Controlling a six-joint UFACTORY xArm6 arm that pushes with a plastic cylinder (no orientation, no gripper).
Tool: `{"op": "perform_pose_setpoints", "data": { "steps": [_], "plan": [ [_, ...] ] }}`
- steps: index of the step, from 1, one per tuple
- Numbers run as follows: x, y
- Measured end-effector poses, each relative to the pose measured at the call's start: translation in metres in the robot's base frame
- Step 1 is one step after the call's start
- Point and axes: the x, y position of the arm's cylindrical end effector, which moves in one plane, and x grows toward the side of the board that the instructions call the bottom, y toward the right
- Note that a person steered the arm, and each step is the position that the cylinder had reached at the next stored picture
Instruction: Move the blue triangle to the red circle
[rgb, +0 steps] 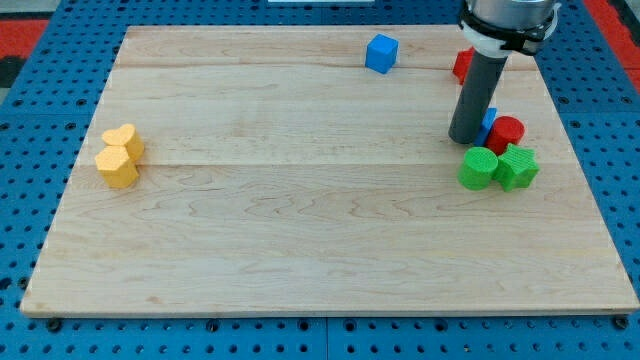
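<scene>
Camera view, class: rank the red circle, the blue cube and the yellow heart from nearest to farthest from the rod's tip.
Measured from my tip:
1. Red circle, just to the tip's right, at the view's right edge of the board.
2. Blue cube, toward the view's top, left of the tip.
3. Yellow heart, far across at the view's left.

A robotics lab bench: wooden board (320, 230) on blue perforated mounting plate (40, 150)

Rod (473, 95) hides most of the blue triangle (490, 121) and part of a red block (462, 65); the arm's upper body is cropped at the view's top.
</scene>
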Motion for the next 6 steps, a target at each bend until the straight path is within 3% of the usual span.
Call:
{"op": "perform_pose_setpoints", "data": {
  "steps": [2, 4, 6],
  "plan": [
    [-0.052, -0.069],
    [-0.043, -0.003],
    [-0.026, -0.001]
  ]
}}
